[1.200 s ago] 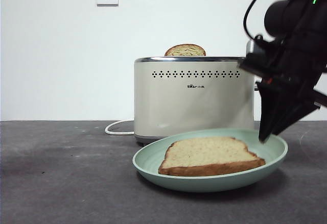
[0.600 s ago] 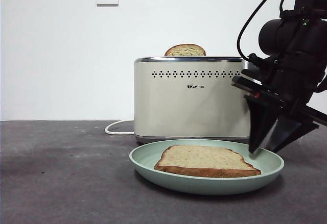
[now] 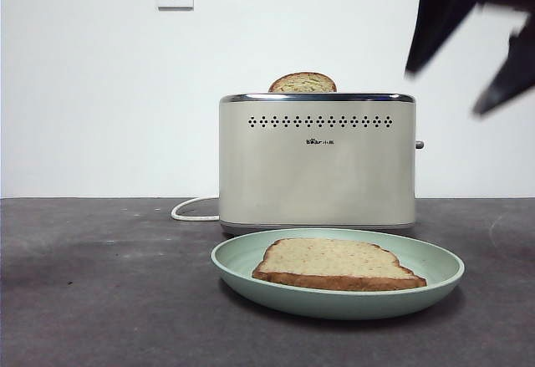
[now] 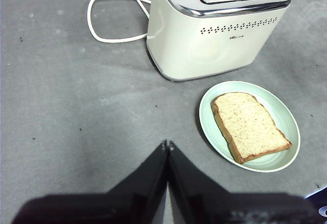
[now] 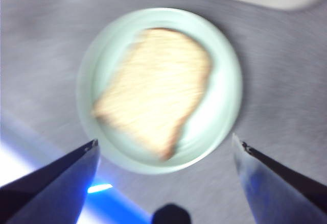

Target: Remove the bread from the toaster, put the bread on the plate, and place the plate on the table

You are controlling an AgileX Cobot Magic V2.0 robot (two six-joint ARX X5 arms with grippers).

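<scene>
I see the wide tan slice of bread (image 3: 338, 264) lying flat on the pale mint-green round plate (image 3: 436, 282), which rests on the dark grey tabletop (image 3: 100, 300) just before the cream boxy toaster (image 3: 318, 162). My right gripper (image 5: 166, 147) is rising over the right side of the plate, jaws spread, empty. My left gripper (image 4: 167, 145), jaws clenched together, waits farther from the toaster.

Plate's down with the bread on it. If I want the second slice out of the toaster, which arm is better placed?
Probably right. The right gripper is rising open over the right side of the plate, off to the right of the toaster. The left gripper is shut and sits farther back over the table.
</scene>
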